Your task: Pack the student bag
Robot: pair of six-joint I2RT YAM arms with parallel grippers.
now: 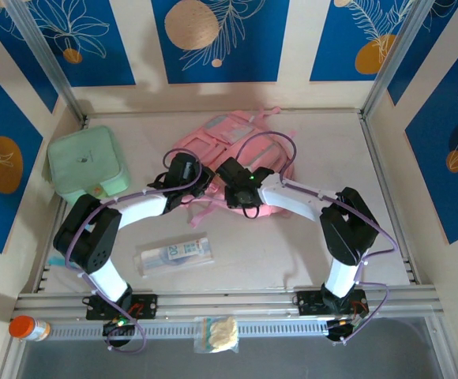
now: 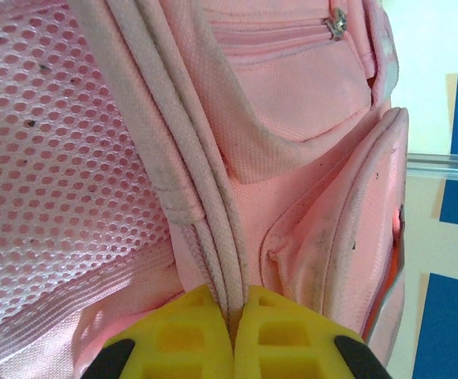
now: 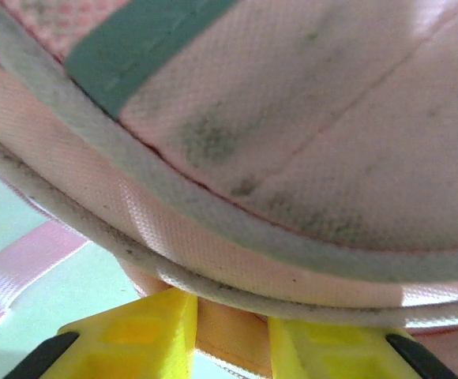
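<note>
"Pink cloth right up against the left gripper [image 2: 233, 316] — what is it doing?"

"Clenched. Its yellow fingers [image 2: 174, 339] are pressed together on a pale piped edge [image 2: 205, 205] of the student bag [image 1: 245, 142], which runs straight up from between the tips. There is a mesh panel [image 2: 47, 158] on one side of that edge and a zipped pocket [image 2: 292, 87] on the other."

"And the right gripper [image 3: 230, 324]?"

"A fold of the same bag sits between its fingers [image 3: 142, 332], with a thick corded rim [image 3: 174, 260] just above them. Gripped or only touched — I cannot tell."

"Where does the bag lie?"

"On the table [image 1: 332, 237], directly ahead of both grippers, which meet at its near edge, close beside each other."

"Anything else nearby?"

"A mint-green case [image 1: 87, 164] off to the left gripper's outer side, and a clear bottle [image 1: 174, 255] lying on its side behind it, nearer the bases."
</note>
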